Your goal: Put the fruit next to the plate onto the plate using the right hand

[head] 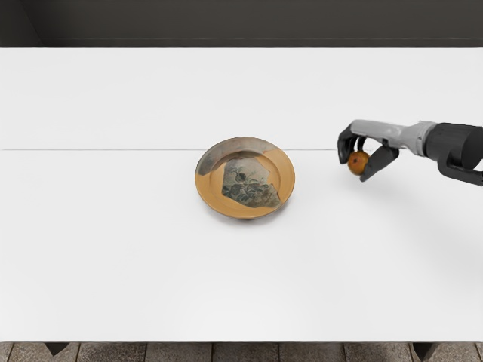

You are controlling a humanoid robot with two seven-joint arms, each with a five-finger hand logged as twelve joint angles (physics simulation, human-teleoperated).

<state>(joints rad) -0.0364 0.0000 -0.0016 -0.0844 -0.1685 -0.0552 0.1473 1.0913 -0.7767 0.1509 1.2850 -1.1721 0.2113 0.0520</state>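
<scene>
A round orange-brown plate (281,160) with a grey patterned centre lies in the middle of the white table. To its right, a small orange fruit (358,161) sits between the dark fingers of my right hand (361,156), whose arm reaches in from the right edge. The fingers curl around the fruit, thumb on one side and the others on the other. Hand and fruit are well to the right of the plate's rim, with a clear gap between them. Whether the fruit touches the table or hangs just above it is unclear. The left arm does not show.
The white table (151,264) stretches wide on every side of the plate, with its front edge near the bottom of the picture and a dark wall behind its far edge.
</scene>
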